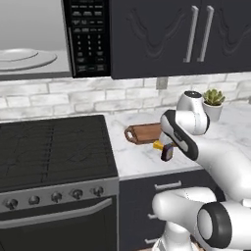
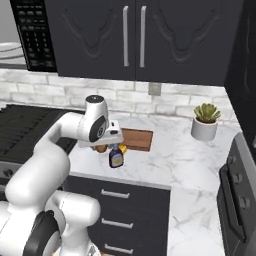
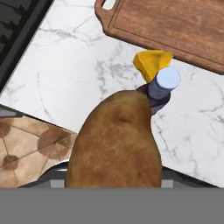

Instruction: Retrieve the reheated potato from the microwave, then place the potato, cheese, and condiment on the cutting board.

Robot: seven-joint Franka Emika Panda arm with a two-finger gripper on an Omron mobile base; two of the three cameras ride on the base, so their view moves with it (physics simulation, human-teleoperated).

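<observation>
My jaws (image 3: 114,186) are clamped on the brown, rough-skinned potato (image 3: 114,144), which bulks up large in the hand view and hides my fingertips. In the right base view a bit of that brown lump peeks out under my hand, above the white marble counter (image 2: 165,155).

Just beyond the potato in the hand view stands the slim dark purple-brown condiment bottle (image 3: 158,91) with its bluish cap, upright on the counter. Right behind it lies the small yellow-orange cheese wedge (image 3: 151,63), so close I cannot tell whether they touch. Past the cheese sits the reddish-brown wooden cutting board (image 3: 175,26), rounded handle end toward the black stove (image 1: 54,147); its top is bare, and the cheese lies just off its near edge.

Further out, a small green succulent in a white pot (image 2: 205,121) stands near the brick backsplash. Up left in the left base view, the microwave (image 1: 88,37) hangs open: black keypad panel, grey interior, round glass turntable (image 1: 24,59).
</observation>
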